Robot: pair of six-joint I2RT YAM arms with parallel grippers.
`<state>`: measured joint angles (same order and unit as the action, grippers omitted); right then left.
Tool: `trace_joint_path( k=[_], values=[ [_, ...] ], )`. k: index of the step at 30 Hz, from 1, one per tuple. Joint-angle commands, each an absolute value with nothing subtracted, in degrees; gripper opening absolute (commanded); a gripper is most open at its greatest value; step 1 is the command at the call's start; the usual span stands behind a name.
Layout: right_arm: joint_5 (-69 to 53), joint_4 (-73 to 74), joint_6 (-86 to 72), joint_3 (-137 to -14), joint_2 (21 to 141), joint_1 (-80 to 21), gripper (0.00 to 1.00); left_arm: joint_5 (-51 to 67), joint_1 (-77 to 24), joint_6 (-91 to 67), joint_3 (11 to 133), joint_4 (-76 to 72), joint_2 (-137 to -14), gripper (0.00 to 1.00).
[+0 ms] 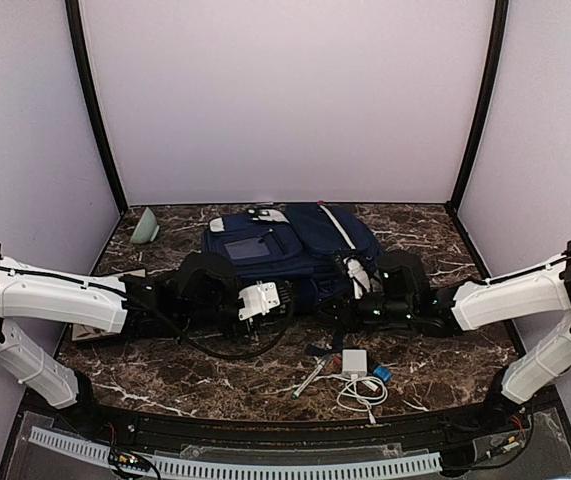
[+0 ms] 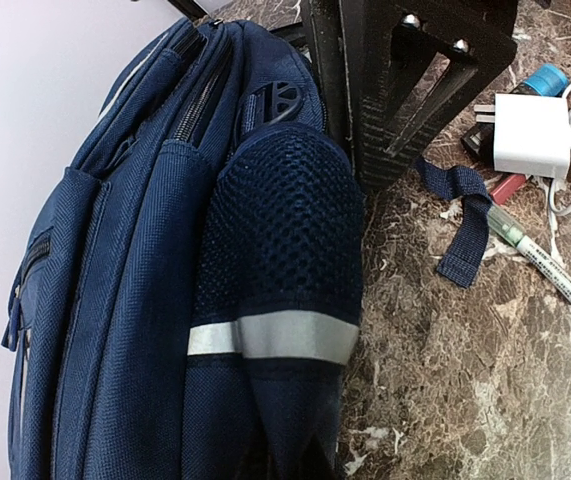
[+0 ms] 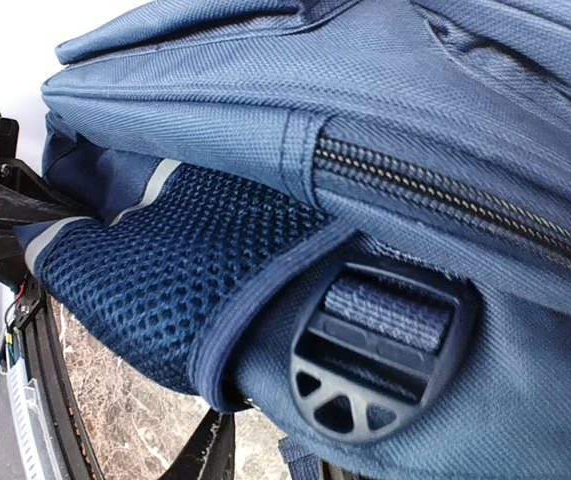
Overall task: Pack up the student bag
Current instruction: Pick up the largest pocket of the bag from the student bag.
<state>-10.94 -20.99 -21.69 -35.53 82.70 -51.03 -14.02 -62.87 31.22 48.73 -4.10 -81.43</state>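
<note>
Mesh side pocket, soft and thin, tapers toward the left gripper point(image 1: 287, 298), jaws together; whether they pinch it cannot be told. Behind, the student bag point(image 1: 295, 245) lies flat at the centre-back of the table point(image 1: 165, 370): limp, bulky fabric, best taken by its straps. Beside it, the right gripper point(image 1: 343, 288), jaws partly open.

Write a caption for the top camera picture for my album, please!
Left arm and right arm reach to the navy student bag lying on the marble table, charger and pen nearby.
</note>
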Motion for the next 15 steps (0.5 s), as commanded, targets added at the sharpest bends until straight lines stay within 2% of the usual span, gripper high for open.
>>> trace_joint_path(
  k=[1,10,15],
  values=[
    [-11.8,-24.5,-20.6,-38.4,84.7,-51.5,0.26,-10.3,-63.7,30.2,52.8,-11.4,-76.5,0.00],
    [-12.1,-23.7,-21.2,-36.3,83.4,-51.4,0.00,-11.4,-63.7,30.6,52.7,-11.2,-76.6,0.00],
    [-8.3,-20.2,-21.2,-34.2,80.3,-51.3,0.00,-12.4,-63.5,31.2,52.4,-10.4,-76.6,0.00]
  ],
)
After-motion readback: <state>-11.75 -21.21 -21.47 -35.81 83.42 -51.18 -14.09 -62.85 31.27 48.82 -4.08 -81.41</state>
